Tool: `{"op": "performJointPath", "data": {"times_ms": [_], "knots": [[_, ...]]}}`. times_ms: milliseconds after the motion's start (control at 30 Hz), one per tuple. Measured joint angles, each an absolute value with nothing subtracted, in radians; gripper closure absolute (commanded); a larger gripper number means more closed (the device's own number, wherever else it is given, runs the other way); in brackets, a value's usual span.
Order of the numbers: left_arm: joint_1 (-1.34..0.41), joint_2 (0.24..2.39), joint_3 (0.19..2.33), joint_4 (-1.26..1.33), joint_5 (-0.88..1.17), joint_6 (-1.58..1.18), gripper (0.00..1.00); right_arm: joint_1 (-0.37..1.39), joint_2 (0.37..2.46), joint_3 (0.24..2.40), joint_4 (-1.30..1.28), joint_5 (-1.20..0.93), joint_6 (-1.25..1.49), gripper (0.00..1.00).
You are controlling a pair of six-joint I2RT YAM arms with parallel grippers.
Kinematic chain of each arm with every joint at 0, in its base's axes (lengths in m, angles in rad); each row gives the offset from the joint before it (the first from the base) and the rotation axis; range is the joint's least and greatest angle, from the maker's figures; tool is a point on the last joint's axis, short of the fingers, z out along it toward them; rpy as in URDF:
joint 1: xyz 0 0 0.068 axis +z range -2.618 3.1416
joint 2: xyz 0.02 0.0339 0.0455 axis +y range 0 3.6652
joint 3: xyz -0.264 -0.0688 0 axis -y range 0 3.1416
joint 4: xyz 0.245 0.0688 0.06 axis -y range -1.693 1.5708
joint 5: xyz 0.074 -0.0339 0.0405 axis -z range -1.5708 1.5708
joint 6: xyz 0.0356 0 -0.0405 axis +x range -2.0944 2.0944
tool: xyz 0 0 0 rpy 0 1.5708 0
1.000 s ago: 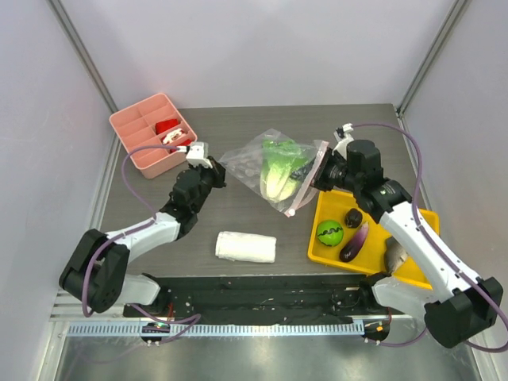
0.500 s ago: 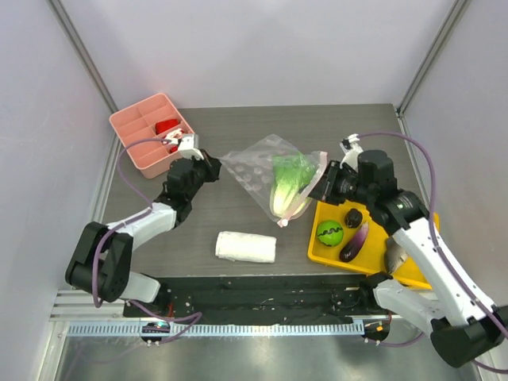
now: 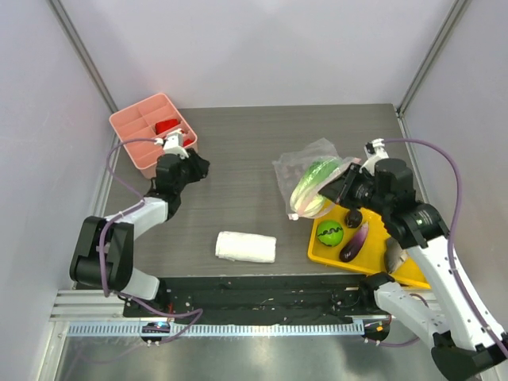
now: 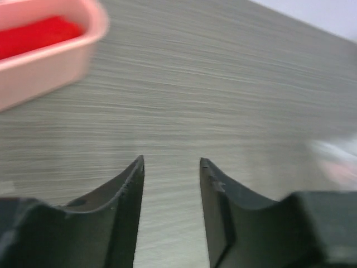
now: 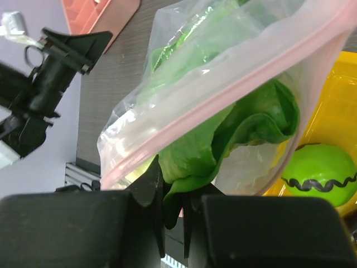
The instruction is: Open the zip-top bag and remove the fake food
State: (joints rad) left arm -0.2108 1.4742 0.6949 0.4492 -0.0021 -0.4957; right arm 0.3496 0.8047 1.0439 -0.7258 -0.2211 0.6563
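Note:
The zip-top bag (image 3: 311, 163) is clear plastic with a pink zip strip (image 5: 234, 92) and hangs over the left edge of the yellow tray (image 3: 379, 255). My right gripper (image 3: 331, 188) (image 5: 173, 187) is shut on a cabbage leaf at the bag's mouth. The pale green cabbage (image 3: 308, 189) (image 5: 223, 139) sits inside the bag, one leaf drooping between the jaws. A striped green ball (image 3: 329, 232) (image 5: 319, 170) and a purple eggplant (image 3: 354, 243) lie in the tray. My left gripper (image 3: 197, 165) (image 4: 172, 163) is open over bare table, holding nothing.
A pink divided box (image 3: 152, 133) (image 4: 44, 50) with red items stands at the back left, close to the left gripper. A white folded towel (image 3: 246, 247) lies near the front middle. A second small dark eggplant (image 3: 353, 218) is in the tray.
My left gripper let go of the bag, opened and drew back left toward the pink box. The right gripper carried the bag with the cabbage rightward to the yellow tray.

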Motion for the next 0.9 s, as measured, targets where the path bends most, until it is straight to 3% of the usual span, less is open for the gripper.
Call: {"op": "performJointPath", "data": {"times_ms": [33, 100, 267, 400, 500, 533, 600, 900], "knots": [[-0.220, 1.466, 0.688, 0.472, 0.053, -0.498, 0.32, 0.350, 0.831, 1.043, -0.716, -0.211, 0.665, 0.98], [-0.274, 1.416, 0.648, 0.524, 0.127, -0.481, 0.28, 0.350, 0.891, 1.044, -0.688, -0.191, 0.689, 0.99], [-0.577, 1.178, 0.525, 0.596, 0.189, -0.313, 0.43, 0.350, 1.100, 1.108, -0.647, -0.173, 0.718, 0.99], [-0.741, 1.061, 0.474, 0.655, 0.176, -0.146, 0.45, 0.349, 1.156, 1.127, -0.623, -0.179, 0.722, 0.99], [-0.832, 1.063, 0.475, 0.655, 0.158, -0.030, 0.43, 0.350, 1.154, 1.127, -0.606, -0.187, 0.733, 0.98], [-0.859, 1.074, 0.479, 0.650, 0.152, 0.010, 0.33, 0.350, 1.153, 1.127, -0.602, -0.190, 0.737, 0.99], [-0.910, 1.116, 0.495, 0.633, 0.139, 0.086, 0.28, 0.350, 1.152, 1.127, -0.596, -0.195, 0.742, 0.99], [-1.057, 1.264, 0.557, 0.620, -0.024, 0.316, 0.28, 0.350, 1.151, 1.127, -0.590, -0.247, 0.771, 0.99]]}}
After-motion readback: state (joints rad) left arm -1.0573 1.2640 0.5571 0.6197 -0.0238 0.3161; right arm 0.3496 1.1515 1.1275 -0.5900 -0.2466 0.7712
